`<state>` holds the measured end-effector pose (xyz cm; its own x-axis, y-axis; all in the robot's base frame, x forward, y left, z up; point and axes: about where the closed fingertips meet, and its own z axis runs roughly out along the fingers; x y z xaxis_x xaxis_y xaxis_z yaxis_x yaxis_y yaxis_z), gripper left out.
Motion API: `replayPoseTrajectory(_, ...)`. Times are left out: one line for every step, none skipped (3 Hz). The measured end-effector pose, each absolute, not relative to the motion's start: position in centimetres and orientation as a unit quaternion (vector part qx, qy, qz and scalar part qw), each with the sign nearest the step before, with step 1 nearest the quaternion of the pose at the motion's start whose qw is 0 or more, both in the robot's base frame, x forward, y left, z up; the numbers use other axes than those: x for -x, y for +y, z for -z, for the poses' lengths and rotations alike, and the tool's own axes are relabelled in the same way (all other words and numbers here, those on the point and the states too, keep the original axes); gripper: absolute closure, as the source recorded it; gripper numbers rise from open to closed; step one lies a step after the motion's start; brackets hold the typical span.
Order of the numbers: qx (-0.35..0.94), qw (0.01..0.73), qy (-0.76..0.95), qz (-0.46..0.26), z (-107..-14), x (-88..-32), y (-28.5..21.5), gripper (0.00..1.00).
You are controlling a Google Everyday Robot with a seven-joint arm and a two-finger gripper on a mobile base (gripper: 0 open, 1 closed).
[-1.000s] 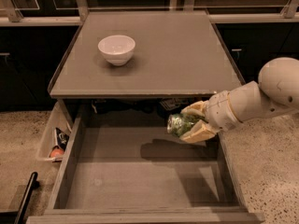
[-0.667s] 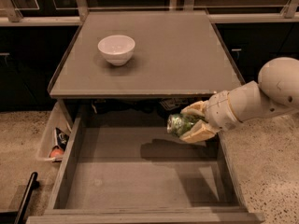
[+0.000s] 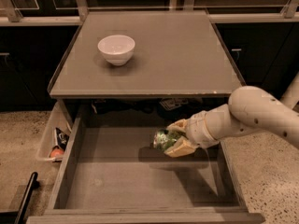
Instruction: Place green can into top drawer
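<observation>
Your gripper [image 3: 174, 138] pinches the green can [image 3: 162, 139], which lies sideways with its long axis pointing left. The top drawer [image 3: 117, 183] floor sits directly beneath, so lower straight down.

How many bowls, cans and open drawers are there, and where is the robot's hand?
Bowls: 1, the round white bowl on the flat grey cabinet top.
Open drawers: 1, the wide grey wooden top drawer.
Cans: 1, the small green-patterned drink can, gripped by the robot's hand above that drawer's floor.
Total: 3.
</observation>
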<state>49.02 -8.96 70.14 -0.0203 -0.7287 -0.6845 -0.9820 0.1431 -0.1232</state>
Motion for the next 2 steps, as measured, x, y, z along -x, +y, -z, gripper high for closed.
replayPoseTrajectory(0.618,0.321,0.687,-0.206,-66.4,-49.1,-7.4,1.0)
replayPoseTrajectory(0.611,0.326,0.69,-0.209,-63.9,-49.3,-7.0,1.0)
